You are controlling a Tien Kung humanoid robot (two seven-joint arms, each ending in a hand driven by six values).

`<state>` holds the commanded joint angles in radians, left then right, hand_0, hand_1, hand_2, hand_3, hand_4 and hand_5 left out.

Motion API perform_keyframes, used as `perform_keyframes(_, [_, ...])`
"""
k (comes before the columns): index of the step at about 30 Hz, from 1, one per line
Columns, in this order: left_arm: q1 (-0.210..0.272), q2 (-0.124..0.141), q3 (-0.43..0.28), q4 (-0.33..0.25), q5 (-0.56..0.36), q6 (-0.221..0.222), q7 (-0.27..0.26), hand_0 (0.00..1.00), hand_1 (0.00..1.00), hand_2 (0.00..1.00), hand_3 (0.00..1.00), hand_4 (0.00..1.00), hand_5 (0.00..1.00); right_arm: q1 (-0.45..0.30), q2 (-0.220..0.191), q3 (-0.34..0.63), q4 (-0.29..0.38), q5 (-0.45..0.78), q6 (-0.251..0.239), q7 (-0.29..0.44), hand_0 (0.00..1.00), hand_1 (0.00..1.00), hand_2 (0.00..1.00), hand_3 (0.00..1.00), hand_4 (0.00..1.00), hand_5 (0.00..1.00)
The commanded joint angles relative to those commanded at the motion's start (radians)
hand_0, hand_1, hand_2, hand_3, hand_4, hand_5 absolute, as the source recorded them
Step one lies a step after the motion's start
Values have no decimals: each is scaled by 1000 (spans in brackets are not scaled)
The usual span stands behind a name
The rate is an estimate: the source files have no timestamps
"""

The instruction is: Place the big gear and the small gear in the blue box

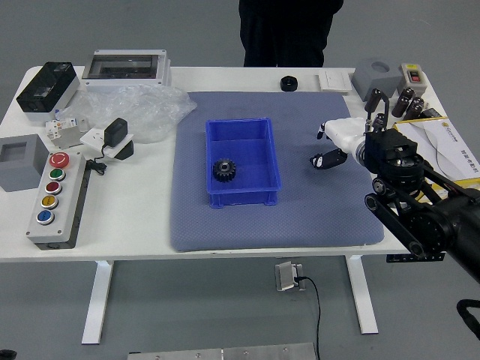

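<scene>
Resting in the blue box (244,196), the dark gear (224,170), probably the big one, left you the small gear, which could not be made out. Rightward, a person (289,34) stood beyond the counter (142,232), hands unseen. Your right hand (351,138) reached low, fingers (334,158) spread, visibly holding nothing; closing off-centre could have knocked a masked gear away. Materials: crumpled translucent plastic (139,112), smooth rectangular box, toothed disc, matte blue mat (300,225), white-backed hand.
</scene>
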<state>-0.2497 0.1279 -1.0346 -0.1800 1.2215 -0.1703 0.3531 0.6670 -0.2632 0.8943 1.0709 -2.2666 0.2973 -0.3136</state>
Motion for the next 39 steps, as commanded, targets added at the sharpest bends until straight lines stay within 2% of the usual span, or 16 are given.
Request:
perform_keyframes(21, [-1, -7, 3, 0, -1, -1, -1, 823, 784, 779, 751, 659, 378, 18, 54, 0, -127, -2, -56, 30, 688, 622, 709, 710, 696, 464])
perform_keyframes(39, [-4, -9, 6, 0, -4, 0, -1, 824, 783, 779, 750, 658, 378, 14, 75, 7, -189, -2, -65, 34, 680, 611, 702, 698, 675, 440])
